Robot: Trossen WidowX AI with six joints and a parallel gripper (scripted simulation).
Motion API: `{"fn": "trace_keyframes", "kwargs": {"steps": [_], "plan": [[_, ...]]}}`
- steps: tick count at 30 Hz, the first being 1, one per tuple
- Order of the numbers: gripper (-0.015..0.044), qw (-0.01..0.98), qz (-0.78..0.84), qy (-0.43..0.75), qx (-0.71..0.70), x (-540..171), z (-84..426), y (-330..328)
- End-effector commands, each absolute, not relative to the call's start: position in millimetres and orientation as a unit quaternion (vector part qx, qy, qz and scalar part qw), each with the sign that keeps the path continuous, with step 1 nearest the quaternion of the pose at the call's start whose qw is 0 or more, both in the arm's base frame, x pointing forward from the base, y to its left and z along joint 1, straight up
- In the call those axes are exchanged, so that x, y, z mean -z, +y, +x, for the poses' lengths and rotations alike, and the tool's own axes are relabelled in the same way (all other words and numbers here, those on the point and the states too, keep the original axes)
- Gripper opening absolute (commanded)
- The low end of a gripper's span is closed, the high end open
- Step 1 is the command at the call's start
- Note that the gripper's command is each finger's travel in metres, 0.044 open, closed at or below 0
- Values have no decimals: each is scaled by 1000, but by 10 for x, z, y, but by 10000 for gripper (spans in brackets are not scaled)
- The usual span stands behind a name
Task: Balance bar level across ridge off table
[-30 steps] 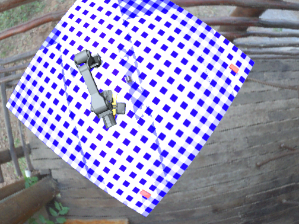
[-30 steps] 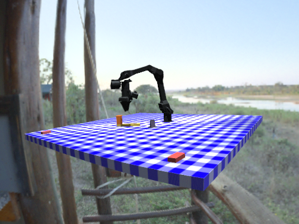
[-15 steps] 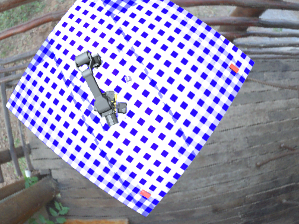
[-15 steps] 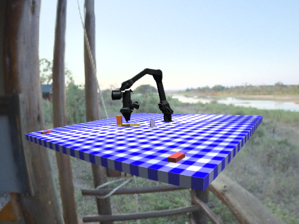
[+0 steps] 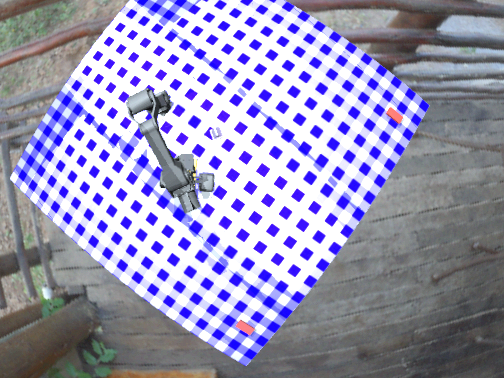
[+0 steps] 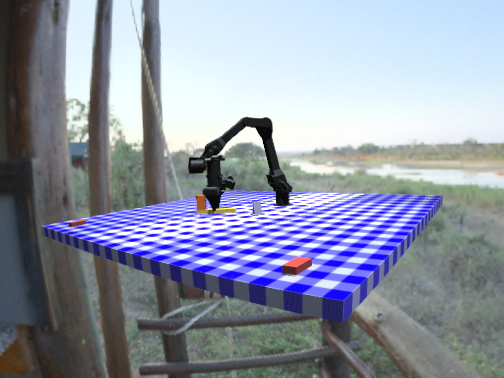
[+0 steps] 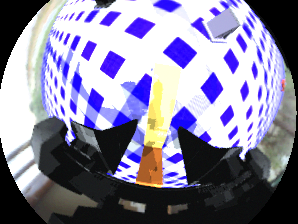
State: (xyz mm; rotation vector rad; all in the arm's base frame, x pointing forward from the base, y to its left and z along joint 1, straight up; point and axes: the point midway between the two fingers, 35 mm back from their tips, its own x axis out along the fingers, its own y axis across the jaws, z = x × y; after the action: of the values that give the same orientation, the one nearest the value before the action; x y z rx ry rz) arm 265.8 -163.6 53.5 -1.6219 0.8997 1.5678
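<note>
The yellow bar (image 5: 196, 164) (image 6: 228, 210) (image 7: 162, 95) lies low at the tabletop, with an upright orange block (image 6: 201, 202) (image 7: 149, 165) at one end. My gripper (image 6: 214, 210) (image 7: 158, 125) points down over the bar, open, with one finger on each side of it. In the wrist view there is a gap between the bar and each fingertip. In the top view the arm hides the fingertips and most of the bar. The small grey ridge (image 5: 215, 133) (image 6: 257, 208) (image 7: 223, 24) stands apart from the bar, beyond its yellow end, with nothing on it.
The table (image 5: 300, 210) (image 6: 210, 260) has a blue and white checked top. One red block (image 5: 394, 115) lies near the right corner in the top view, another red block (image 5: 245, 327) near the bottom corner. The arm's base (image 5: 163, 101) (image 6: 282, 196) is on the ridge's far side from the bar.
</note>
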Motion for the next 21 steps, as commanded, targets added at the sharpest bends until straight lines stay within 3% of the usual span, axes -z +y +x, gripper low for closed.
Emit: {"fn": "trace_keyframes", "kwargs": {"steps": [1, 14, 21], "plan": [[315, 346, -625, 347, -608, -472, 2647, -1637], [315, 346, -625, 347, -608, -469, 2647, -1637], [151, 349, -624, 347, -607, -473, 2649, -1630]]}}
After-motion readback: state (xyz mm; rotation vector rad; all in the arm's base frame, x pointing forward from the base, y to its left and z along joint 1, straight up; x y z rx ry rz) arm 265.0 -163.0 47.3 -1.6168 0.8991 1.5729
